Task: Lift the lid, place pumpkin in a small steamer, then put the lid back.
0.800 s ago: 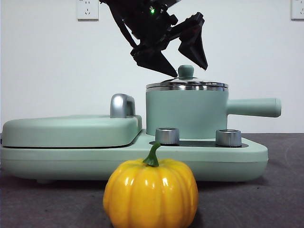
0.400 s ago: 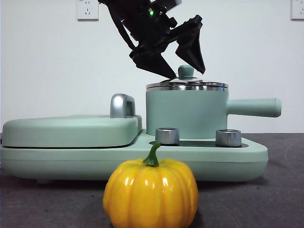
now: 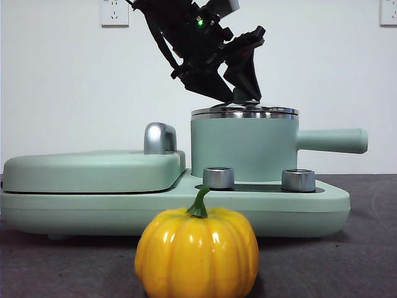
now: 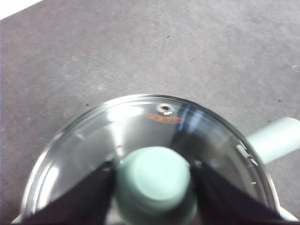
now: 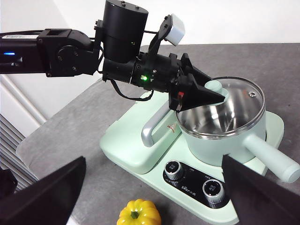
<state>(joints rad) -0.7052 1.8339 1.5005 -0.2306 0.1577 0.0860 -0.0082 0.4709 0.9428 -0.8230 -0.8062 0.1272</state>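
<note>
Item count, as we tally it: 1 lid (image 3: 244,112), 1 small steamer (image 3: 243,149), 1 pumpkin (image 3: 196,252), 2 silver knobs (image 3: 218,177), 1 flat cover (image 3: 93,170) w/ chrome handle (image 3: 159,138), 1 appliance base (image 3: 186,208), 2 wall sockets (image 3: 114,12).

Left gripper (image 4: 153,180): comes in from upper centre of front view, big and dark. Its own wrist view shows the jaws closing on the lid's mint-green knob (image 4: 154,180), one on each side, not yet clamped on it. Lid sits on the steamer rim, centre-right of front view.

Right gripper (image 5: 154,197): jaws spread wide apart at the lower corners of its own view, holding nothing, well away from the pot.

Pumpkin: lower centre of front view, on the dark table (image 3: 347,261) in front of the base, apart from it; stem curved upward.

View differences: front view hides most of the knob behind the near jaw; left wrist view shows it plainly, plus the vent hole (image 4: 164,108) and orange print on the glass. Only the right wrist view shows the steel inside of the pot through the glass, the whole left arm, and printed markings by the knobs. We cannot read them.

Steamer's long side handle (image 3: 332,140) points to frame right in front view.
</note>
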